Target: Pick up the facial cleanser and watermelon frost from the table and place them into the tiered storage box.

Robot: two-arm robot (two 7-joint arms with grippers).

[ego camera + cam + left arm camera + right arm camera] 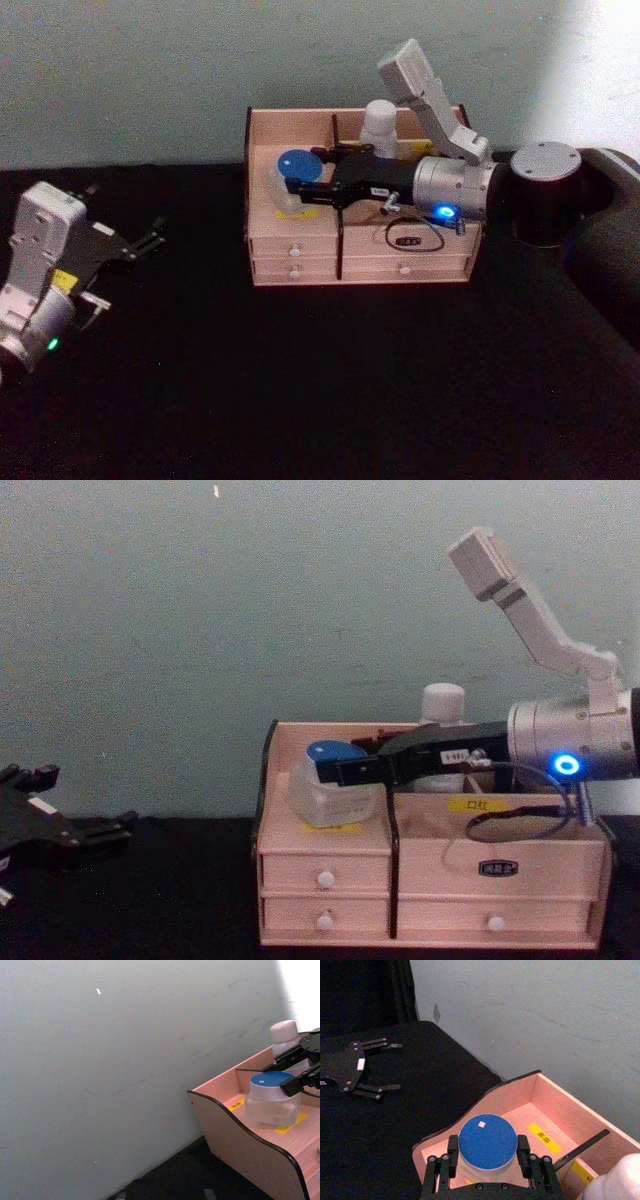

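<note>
The right gripper [302,172] is stretched leftward across the frame's centre, its fingers clasped on the blue-lidded jar [325,785] inside the storage box's [300,270] left compartment. A white bottle [380,120] is half hidden behind the arm. The left gripper [155,241] is held spread at lower left

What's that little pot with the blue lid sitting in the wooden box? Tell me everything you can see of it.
The jar is small and round, with a clear, plastic-looking body and a flat blue lid bearing a tiny white sticker. It sits lid-up in the left compartment of the tiered storage box, over a yellow label. The right gripper clamps its sides with black fingers.
</note>
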